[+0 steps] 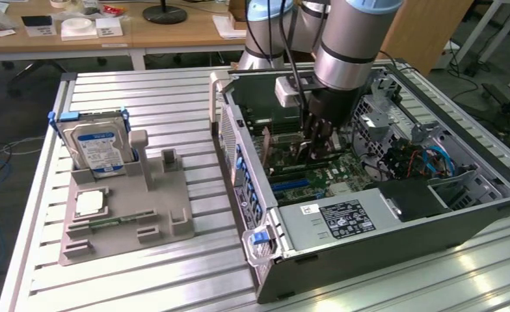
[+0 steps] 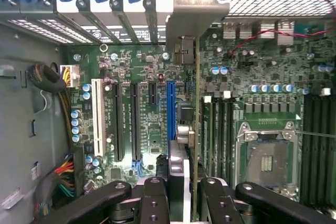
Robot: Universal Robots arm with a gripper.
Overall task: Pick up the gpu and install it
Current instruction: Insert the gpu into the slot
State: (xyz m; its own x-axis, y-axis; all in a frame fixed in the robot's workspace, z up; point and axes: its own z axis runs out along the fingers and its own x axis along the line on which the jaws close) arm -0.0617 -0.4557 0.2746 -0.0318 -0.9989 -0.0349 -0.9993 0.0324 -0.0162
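Gripper (image 2: 181,195): narrow, clamped on the gpu (image 2: 186,129), low over the motherboard (image 2: 149,108).
Gpu: edge-on to the motherboard, just beside its blue slot (image 2: 170,114).
Seating: cannot tell whether it touches the motherboard.

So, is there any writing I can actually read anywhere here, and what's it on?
Nothing can be read.
Hard drive, blue label: too small.
Power supply, black label and white sticker: blurred.
Motherboard, white print: too small.
gpu, seen edge-on: nothing legible.
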